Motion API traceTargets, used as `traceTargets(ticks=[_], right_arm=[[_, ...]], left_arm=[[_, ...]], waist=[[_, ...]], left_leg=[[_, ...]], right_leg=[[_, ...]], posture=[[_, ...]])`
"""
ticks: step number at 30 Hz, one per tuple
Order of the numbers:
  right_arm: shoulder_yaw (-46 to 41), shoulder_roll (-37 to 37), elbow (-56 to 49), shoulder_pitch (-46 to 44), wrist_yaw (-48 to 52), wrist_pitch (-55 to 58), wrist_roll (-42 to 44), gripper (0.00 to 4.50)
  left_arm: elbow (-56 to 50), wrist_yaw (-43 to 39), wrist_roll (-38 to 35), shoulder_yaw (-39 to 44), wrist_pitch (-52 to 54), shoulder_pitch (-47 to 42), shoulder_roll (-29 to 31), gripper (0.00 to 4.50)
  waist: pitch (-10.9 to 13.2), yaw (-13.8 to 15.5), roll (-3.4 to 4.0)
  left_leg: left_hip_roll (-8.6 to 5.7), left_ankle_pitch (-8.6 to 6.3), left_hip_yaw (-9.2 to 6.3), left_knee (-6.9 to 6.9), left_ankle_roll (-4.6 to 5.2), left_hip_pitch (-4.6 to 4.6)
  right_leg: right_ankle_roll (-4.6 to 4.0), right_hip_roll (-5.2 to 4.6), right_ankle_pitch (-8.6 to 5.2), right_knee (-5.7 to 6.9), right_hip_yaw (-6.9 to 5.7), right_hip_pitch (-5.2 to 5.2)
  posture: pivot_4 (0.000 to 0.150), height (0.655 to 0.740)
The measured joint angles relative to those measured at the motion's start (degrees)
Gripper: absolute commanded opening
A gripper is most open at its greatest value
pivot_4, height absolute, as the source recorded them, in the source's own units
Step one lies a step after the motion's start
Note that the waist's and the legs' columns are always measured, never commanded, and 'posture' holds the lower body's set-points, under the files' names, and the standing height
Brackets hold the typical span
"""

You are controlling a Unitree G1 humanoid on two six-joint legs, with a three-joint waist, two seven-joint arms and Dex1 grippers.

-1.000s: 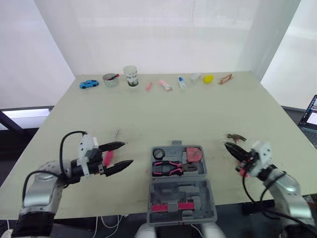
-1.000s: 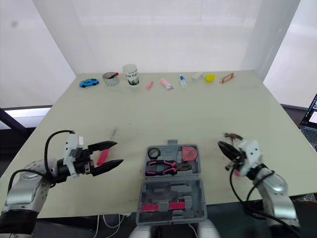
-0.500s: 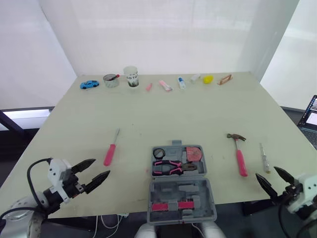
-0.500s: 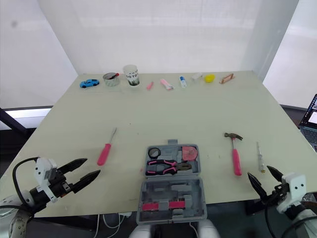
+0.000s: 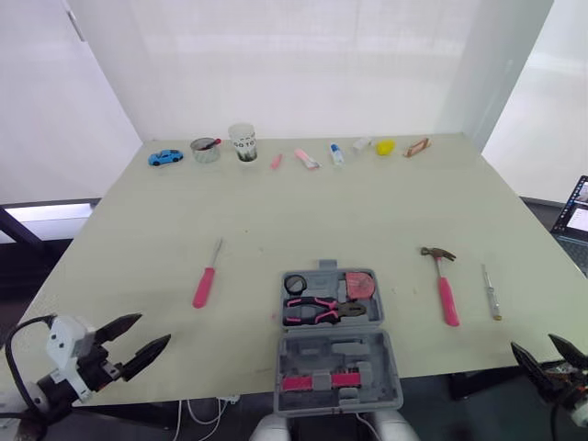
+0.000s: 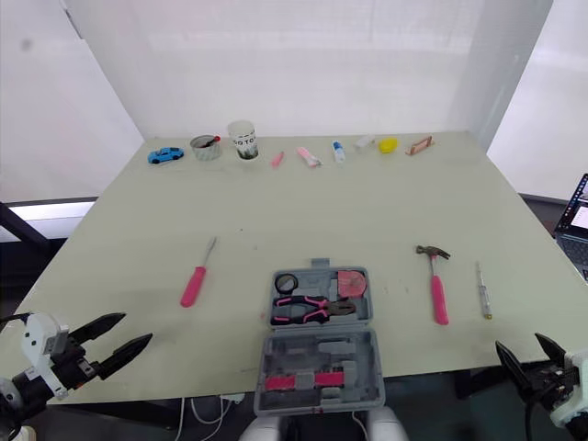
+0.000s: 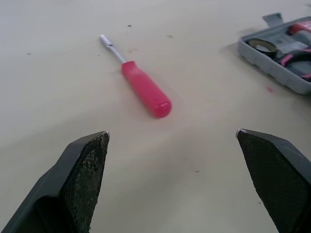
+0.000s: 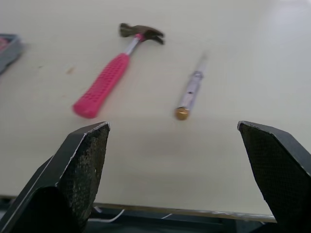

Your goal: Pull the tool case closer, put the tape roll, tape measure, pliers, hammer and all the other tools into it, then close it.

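Grey tool case (image 5: 317, 356) open, pliers (image 5: 322, 311) inside; pink hammer (image 5: 446, 294) right of it, pink screwdriver (image 5: 204, 286) left.

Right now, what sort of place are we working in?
Probably a lab or test bay: a table boxed in by white screens, odd props like a toy car lined along its far edge, a laptop off to the right.

Table (image 5: 367, 202) bears tool case (image 5: 336, 354); hammer (image 5: 445, 283); pink screwdriver (image 5: 206, 280); slim screwdriver (image 5: 491, 292).

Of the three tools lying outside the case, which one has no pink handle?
The slim silvery tool with a brass-coloured end, right of the hammer; the hammer and the screwdriver both have pink handles.
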Motion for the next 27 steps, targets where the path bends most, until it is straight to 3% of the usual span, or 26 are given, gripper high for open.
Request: traceTargets(ticks=[11,12,14,21,23,27], right_arm=[[9.5,-8.2,-11.9,-6.2,4.8,8.4,-0.5,4.44],[10.7,-9.1,-12.2,-8.0,5.4,9.1,-0.8,4.48],[12.5,-10.2,-13.0,-10.6,6.3,10.1,-1.0,3.95],[19.3,-12.3,-11.7,-16.9,10.4,11.7,-2.9,0.88],[20.3,-12.3,-11.3,-17.9,10.8,11.7,-3.4,0.27],[26.4,-13.5,-7.2,-22.4,13.2,10.9,-8.9,0.13]], left_arm=[[-2.0,-6.7,4.9,-10.4,-4.5,-7.1,2.8,4.5],[-2.1,-7.6,4.9,-11.5,-4.3,-7.9,2.9,4.24],[-2.6,-9.1,4.7,-13.3,-4.0,-9.6,2.9,3.82],[-0.5,-14.2,5.1,-17.2,-3.6,-13.9,4.5,0.66],[0.1,-14.6,5.7,-17.9,-4.0,-14.7,4.5,0.06],[6.3,-17.7,8.4,-21.9,-5.9,-19.9,4.5,0.02]], waist=[[0.0,0.3,-0.05],[0.0,0.3,-0.05],[0.0,0.5,-0.06],[0.1,1.1,-0.08],[0.1,1.2,-0.11],[0.1,1.2,-0.19]], left_leg=[[-0.3,0.01,0.03,-0.05,0.02,-0.06],[-0.31,0.02,0.04,-0.05,0.03,-0.07],[-0.34,0.02,0.09,-0.05,0.03,-0.1],[-0.32,0.02,0.09,-0.02,0.04,-0.14],[-0.32,0.03,0.08,0.06,0.04,-0.14],[-0.33,0.02,0.08,0.18,0.04,-0.15]], right_leg=[[0.01,0.29,0.01,-0.02,-0.06,0.03],[0.01,0.29,0.02,-0.02,-0.05,0.04],[0.0,0.31,0.02,-0.02,-0.12,0.05],[0.0,0.43,0.01,0.0,-0.17,0.06],[0.01,0.44,0.01,0.03,-0.17,0.07],[0.02,0.45,0.02,0.06,-0.18,0.12]], posture=[[0.15,0.74],[0.15,0.74],[0.15,0.74],[0.15,0.74],[0.15,0.74],[0.15,0.74]])
